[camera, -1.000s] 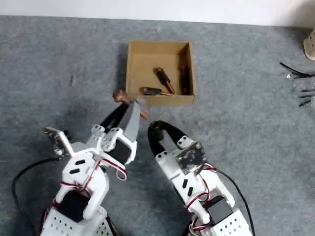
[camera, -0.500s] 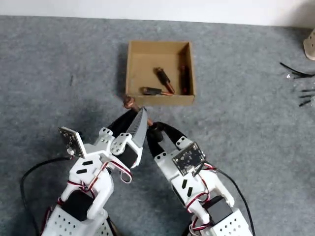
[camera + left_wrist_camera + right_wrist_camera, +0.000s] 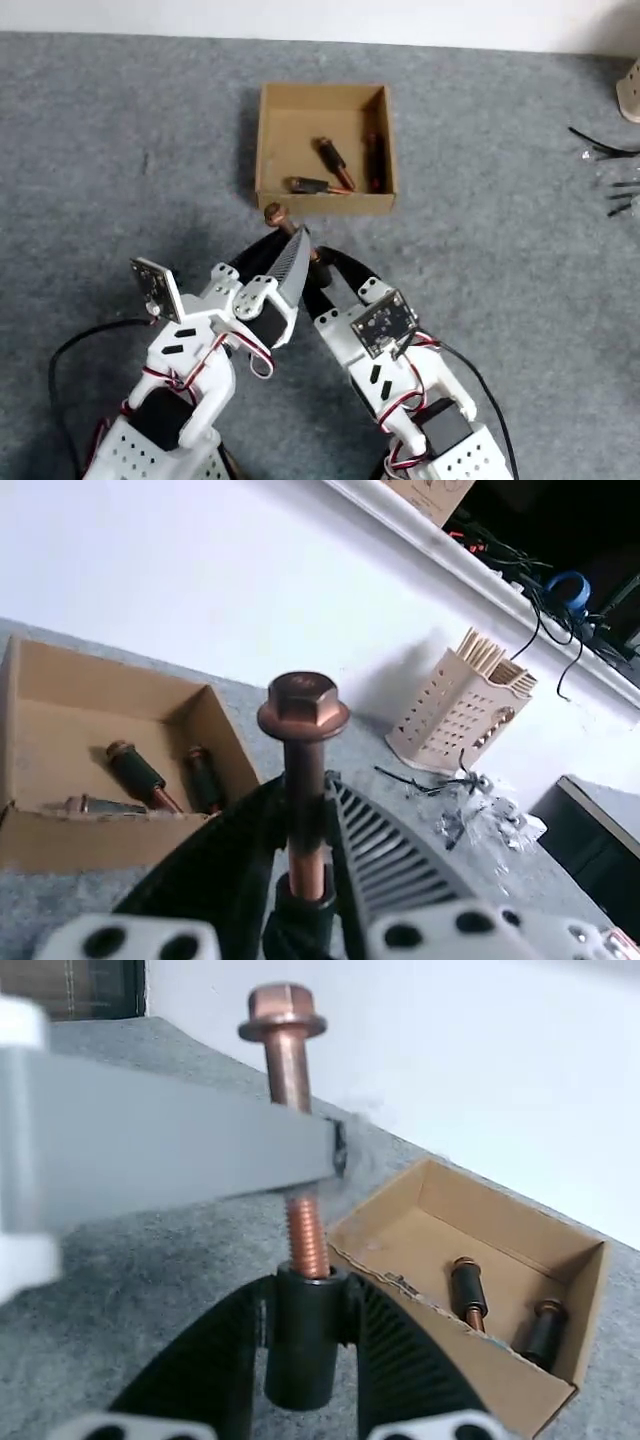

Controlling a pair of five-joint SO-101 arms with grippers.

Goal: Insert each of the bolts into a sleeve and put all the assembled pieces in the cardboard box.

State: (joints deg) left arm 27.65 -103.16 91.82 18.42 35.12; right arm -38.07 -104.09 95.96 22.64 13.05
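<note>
High view looking down at a slant from above, wrist views close, both facing the cardboard box (image 3: 340, 204)

Between the ribbed, matt plastic fingers (image 3: 390, 850), the bolt (image 3: 303, 770) is glossy coppery metal and the sleeve (image 3: 300, 1340) is matt black. Beyond them, a matt cardboard box (image 3: 320, 204) sits on the rough grey felt surface (image 3: 500, 200).

Bolt (image 3: 281, 221): copper, flanged hex head, gripped mid-shaft by the left gripper (image 3: 291, 238) just in front of the cardboard box (image 3: 325, 204), head tilted toward it, tip in the sleeve (image 3: 300, 1340).
Sleeve: short black tube in the right gripper (image 3: 318, 268), just behind the bolt from the box; insertion depth I can't judge.
Assembled pieces (image 3: 335, 163): I count three, lying on the box floor.
Cardboard box: brown, open-topped, upright.
</note>
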